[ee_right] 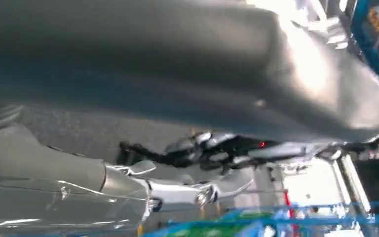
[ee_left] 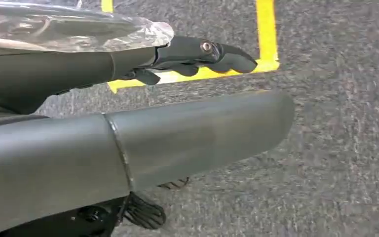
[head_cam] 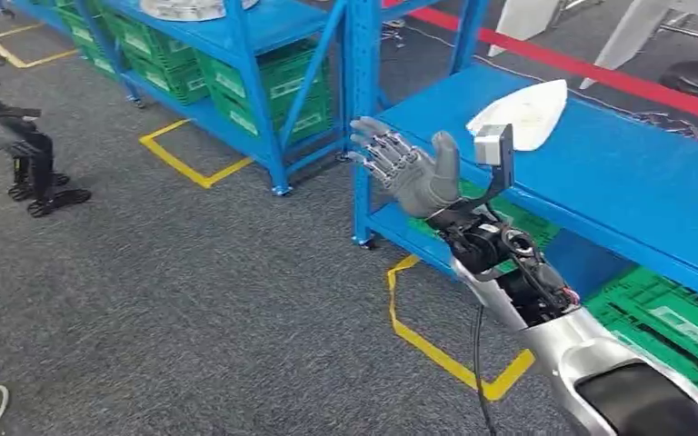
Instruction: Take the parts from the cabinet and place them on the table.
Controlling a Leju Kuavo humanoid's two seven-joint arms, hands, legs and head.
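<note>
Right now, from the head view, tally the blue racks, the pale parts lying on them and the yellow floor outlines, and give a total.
Blue racks: 2
Pale parts: 2
Yellow floor outlines: 3
Total: 7

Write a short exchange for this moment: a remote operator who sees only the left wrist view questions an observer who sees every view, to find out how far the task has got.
Operator: I see the left hand over grey carpet and yellow tape. Is there a part anywhere?
Observer: Yes. The head view shows a white part lying on a blue shelf.
Operator: Is the right hand holding it?
Observer: No. The right hand is raised beside the shelf with its fingers spread, holding nothing and not touching the part.
Operator: Anything under that shelf?
Observer: Green crates sit on the level below.
</note>
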